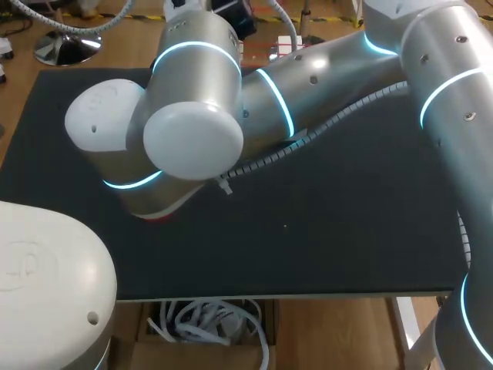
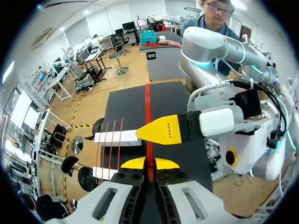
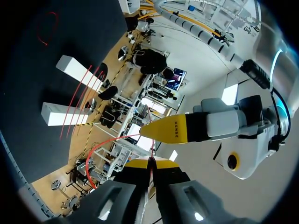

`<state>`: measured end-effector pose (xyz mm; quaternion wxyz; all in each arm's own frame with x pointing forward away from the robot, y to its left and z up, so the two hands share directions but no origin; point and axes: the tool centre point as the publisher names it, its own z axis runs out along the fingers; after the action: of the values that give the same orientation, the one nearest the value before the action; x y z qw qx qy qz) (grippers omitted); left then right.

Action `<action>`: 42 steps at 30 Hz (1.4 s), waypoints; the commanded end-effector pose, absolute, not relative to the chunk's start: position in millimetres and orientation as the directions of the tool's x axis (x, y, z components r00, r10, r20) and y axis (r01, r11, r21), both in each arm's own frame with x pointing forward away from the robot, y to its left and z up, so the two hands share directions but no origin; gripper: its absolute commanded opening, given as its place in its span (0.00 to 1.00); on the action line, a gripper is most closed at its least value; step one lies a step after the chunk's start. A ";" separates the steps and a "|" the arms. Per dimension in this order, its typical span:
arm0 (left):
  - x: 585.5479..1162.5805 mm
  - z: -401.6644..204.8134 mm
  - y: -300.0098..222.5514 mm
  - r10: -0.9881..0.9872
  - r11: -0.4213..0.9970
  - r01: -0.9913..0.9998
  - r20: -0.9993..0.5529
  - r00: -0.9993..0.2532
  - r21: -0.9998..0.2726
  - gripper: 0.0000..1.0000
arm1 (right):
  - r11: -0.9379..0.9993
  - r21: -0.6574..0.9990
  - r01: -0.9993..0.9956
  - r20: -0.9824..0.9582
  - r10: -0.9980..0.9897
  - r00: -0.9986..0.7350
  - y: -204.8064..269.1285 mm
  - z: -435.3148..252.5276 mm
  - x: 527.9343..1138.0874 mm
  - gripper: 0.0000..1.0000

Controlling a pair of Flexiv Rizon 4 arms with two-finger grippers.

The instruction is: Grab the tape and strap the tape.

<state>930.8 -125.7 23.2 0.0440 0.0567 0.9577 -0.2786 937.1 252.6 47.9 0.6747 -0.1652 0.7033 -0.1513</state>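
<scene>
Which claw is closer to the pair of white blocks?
Left, likely. The left gripper, shut on the red tape, hovers high above the level of the white blocks; the right gripper has them well off to its side.

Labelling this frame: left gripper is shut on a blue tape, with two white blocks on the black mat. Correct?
One thing is off: the tape is red, not blue. The left wrist view shows the left gripper shut on it, and the two white blocks lie on the black mat, as you said.
</scene>
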 end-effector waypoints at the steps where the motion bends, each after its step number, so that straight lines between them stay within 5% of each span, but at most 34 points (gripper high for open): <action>1: 930.7 24.9 -126.4 0.085 0.840 0.132 -0.113 -0.990 -0.526 0.00 | 0.898 -0.439 -0.026 -0.897 -0.439 -0.039 255.2 48.4 936.7 0.00; 20: 930.7 24.9 -126.4 0.085 0.840 0.132 -0.113 -0.990 -0.526 0.00 | 0.905 -0.425 -0.006 -0.904 -0.425 -0.042 247.4 55.6 932.0 0.01; 24: 930.7 24.9 -126.4 0.085 0.840 0.132 -0.113 -0.990 -0.526 0.00 | 0.905 -0.425 -0.007 -0.904 -0.425 -0.042 247.1 55.9 930.4 0.25; 30: 930.7 24.9 -126.4 0.085 0.840 0.132 -0.113 -0.990 -0.526 0.00 | 0.905 -0.426 -0.013 -0.904 -0.426 -0.043 247.0 56.8 925.9 0.14; 32: 930.7 24.9 -126.4 0.085 0.840 0.132 -0.113 -0.990 -0.526 0.00 | 0.905 -0.424 -0.018 -0.904 -0.425 -0.043 247.5 57.8 923.4 0.00; 42: 930.7 24.9 -126.4 0.085 0.840 0.132 -0.113 -0.990 -0.526 0.00 | 0.906 -0.420 -0.052 -0.905 -0.422 -0.043 249.2 60.6 905.9 0.14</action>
<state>930.7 -126.7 23.8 0.0441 0.0568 0.9577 -0.2786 912.4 250.9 57.3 0.6748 -0.1632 0.7061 -0.1393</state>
